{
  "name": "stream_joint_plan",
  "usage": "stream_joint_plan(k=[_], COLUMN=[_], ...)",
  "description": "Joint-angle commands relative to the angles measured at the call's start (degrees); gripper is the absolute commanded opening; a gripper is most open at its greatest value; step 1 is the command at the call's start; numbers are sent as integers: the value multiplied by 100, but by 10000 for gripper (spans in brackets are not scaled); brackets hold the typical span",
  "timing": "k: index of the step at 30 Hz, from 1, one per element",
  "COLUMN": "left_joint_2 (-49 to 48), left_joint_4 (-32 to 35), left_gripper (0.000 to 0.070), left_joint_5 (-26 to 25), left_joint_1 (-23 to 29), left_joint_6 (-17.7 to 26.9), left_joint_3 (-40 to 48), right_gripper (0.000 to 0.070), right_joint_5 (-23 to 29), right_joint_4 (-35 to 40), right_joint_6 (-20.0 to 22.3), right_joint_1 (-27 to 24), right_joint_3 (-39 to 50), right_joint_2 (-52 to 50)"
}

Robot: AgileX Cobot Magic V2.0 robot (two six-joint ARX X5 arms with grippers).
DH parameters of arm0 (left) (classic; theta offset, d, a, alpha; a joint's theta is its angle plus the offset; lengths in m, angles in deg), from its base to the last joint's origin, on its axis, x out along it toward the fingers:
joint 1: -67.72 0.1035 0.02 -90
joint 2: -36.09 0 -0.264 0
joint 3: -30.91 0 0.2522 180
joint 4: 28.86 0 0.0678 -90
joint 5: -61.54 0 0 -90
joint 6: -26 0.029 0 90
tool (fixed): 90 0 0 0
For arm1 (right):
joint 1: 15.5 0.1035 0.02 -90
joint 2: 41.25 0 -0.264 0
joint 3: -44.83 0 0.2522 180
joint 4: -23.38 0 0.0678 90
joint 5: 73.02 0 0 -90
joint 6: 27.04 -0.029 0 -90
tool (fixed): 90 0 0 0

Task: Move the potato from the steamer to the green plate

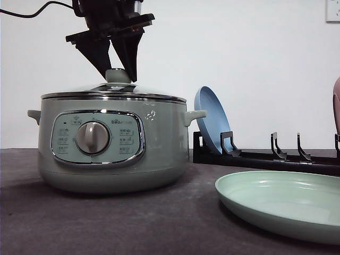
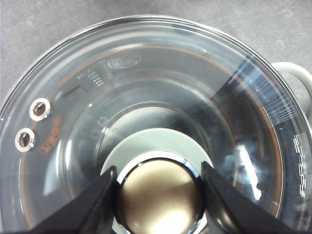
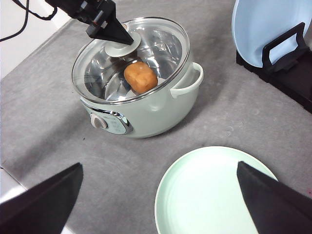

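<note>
Grey tabletop (image 1: 133, 223): steamer (image 1: 111, 143) lidded, green plate (image 1: 281, 204) bare.
Right wrist view reveals potato (image 3: 140, 77) through glass; left gripper (image 2: 158, 195) clamps lid knob (image 2: 161, 195); right gripper (image 3: 158, 195) spread apart.

One steamer (image 1: 111, 143) stands on the table, carrying one glass lid (image 3: 146, 48) with one knob (image 2: 160, 197). One potato (image 3: 140, 77) lies inside it. Plates number three: one green plate (image 1: 281, 204) at about four o'clock from the steamer and one blue and one pink plate (image 1: 210, 117) in the single black rack (image 1: 265, 156) at three o'clock. Two grippers: left (image 1: 118, 58), right (image 3: 161, 204).
</note>
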Motion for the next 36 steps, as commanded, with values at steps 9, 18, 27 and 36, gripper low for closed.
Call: stream_joint_plan(k=[9,18,27,36], left_joint_2=[133,133,117,103], left_joint_4=[-150,-857,-1414,-1535], left_gripper=[0,0,0,0], left_joint_5=[-64,-63,-63,-63], left_joint_1=[-36,-36,-36,119], left_joint_6=[-41,-43,-45,46], left_joint_3=[-367,-1395,-2192,-2275], right_gripper=[641,641,640,641], right_joint_5=[7,11,46,46], right_joint_4=[55,50,-2,-161], right_joint_6=[-17,-20,-20,-20], right_joint_1=[31,31,29,31], right_joint_3=[-98,-98,-98,-98], right_joint_2=[26,26,26,26])
